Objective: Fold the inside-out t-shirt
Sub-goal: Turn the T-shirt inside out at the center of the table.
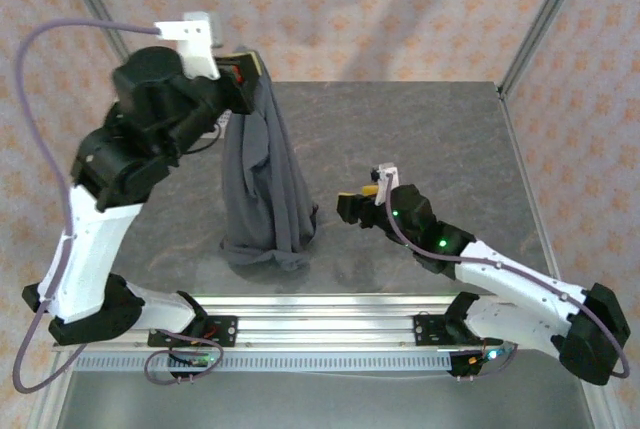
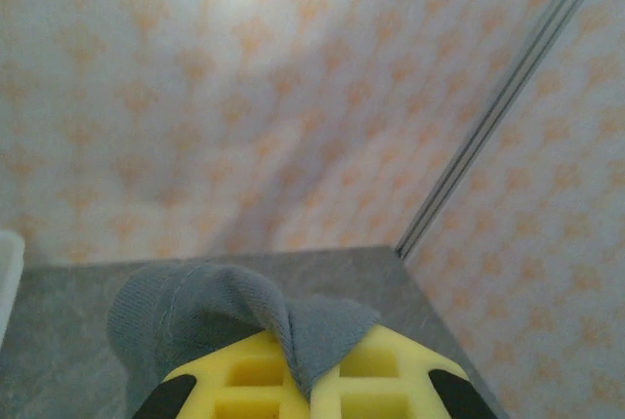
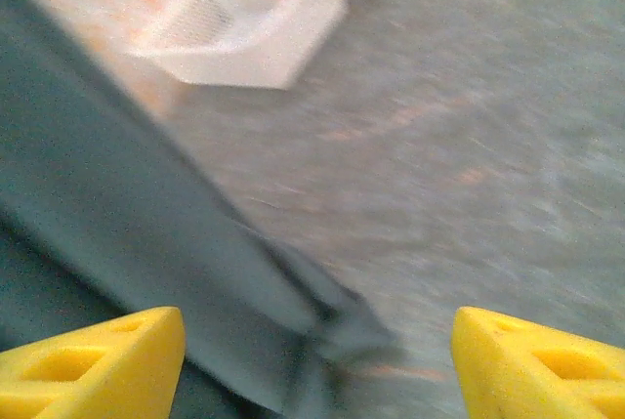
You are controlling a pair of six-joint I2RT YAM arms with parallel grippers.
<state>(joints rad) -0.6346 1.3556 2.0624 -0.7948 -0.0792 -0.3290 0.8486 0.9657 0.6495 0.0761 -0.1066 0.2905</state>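
Centrally, t-shirt (image 1: 262, 179) hangs onto grey mottled table (image 1: 420, 139), orange-patterned walls (image 1: 400, 9) behind.

Top cam overhead, 2 wrist cams close; all share t-shirt (image 1: 262, 189).

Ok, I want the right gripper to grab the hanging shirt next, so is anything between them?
Nothing visible. The open right gripper sits beside the lower part of the t-shirt, which hangs from the shut left gripper; just bare table lies between. The white basket stands farther off.

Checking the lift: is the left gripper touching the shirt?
Touching. The left wrist view shows the shirt pinched in the shut left gripper.
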